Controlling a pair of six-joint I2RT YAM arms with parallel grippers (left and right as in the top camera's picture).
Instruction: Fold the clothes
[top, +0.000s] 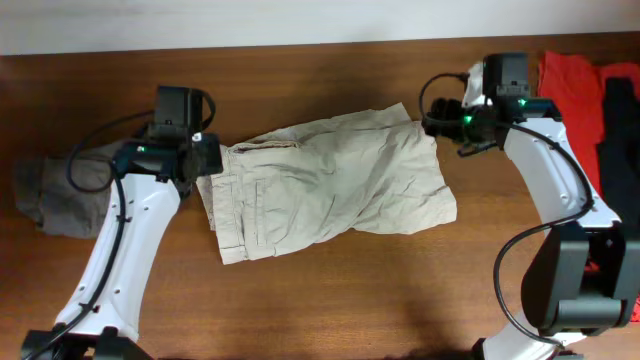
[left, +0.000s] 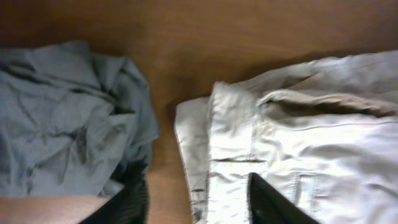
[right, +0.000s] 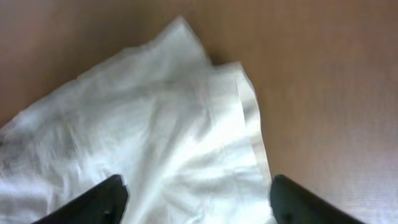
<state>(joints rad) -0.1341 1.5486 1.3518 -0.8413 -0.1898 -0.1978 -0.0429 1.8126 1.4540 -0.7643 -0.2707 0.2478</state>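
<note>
Light beige shorts (top: 330, 180) lie folded across the middle of the wooden table, waistband to the left. My left gripper (top: 205, 160) hovers at the waistband's left edge. In the left wrist view its black fingers (left: 273, 202) stand apart, with the waistband (left: 230, 155) lying beneath them and nothing pinched; the left gripper (left: 199, 205) is open. My right gripper (top: 432, 118) is at the shorts' upper right corner. In the right wrist view the right gripper (right: 199, 199) is wide open above the pale leg hem (right: 242, 124), holding nothing.
A crumpled gray garment (top: 60, 195) lies at the table's left edge, close behind the left gripper, and shows as gray fabric (left: 62, 124) in the left wrist view. A red garment (top: 575, 85) and a black garment (top: 620, 120) lie at the far right.
</note>
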